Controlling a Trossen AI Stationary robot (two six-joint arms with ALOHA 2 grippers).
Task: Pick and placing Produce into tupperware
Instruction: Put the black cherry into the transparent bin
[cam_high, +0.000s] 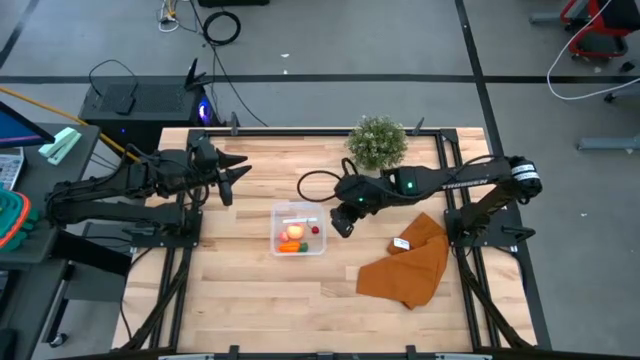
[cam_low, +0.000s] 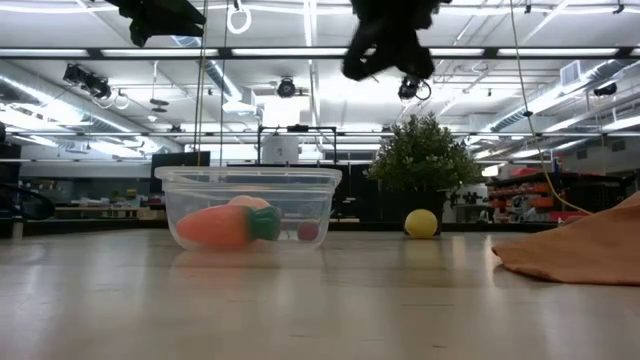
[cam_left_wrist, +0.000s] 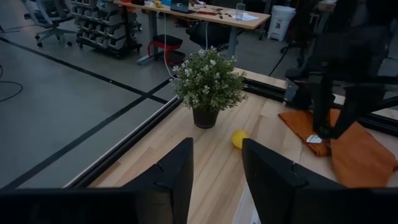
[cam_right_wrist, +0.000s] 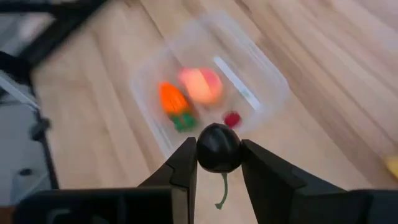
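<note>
The clear tupperware (cam_high: 322, 246) stands mid-table and holds the orange carrot (cam_low: 225, 226), the pale apple (cam_right_wrist: 201, 85) and a tiny red piece (cam_right_wrist: 232, 118). The yellow lemon (cam_left_wrist: 239, 138) lies on the wood by the potted plant; in the high view my right arm hides it. My right gripper (cam_high: 343, 216) hovers just right of the tupperware, shut on a small dark round fruit (cam_right_wrist: 218, 148) with a green stem. My left gripper (cam_high: 236, 170) waits partly shut, raised over the table's far left part. My right gripper pinches the dark round fruit by its two sides (cam_right_wrist: 200, 152) between the two fingers. The fingers point down at a slant. The fruit is lifted clear of the table, and its green stem (cam_right_wrist: 222, 191) hangs below it.
A bushy potted plant (cam_high: 377, 141) stands at the far edge, right of centre. A brown-orange cloth (cam_high: 410, 262) with a white tag lies on the right near part. Bare wood lies in front of the tupperware (cam_low: 180, 200) and to its left.
</note>
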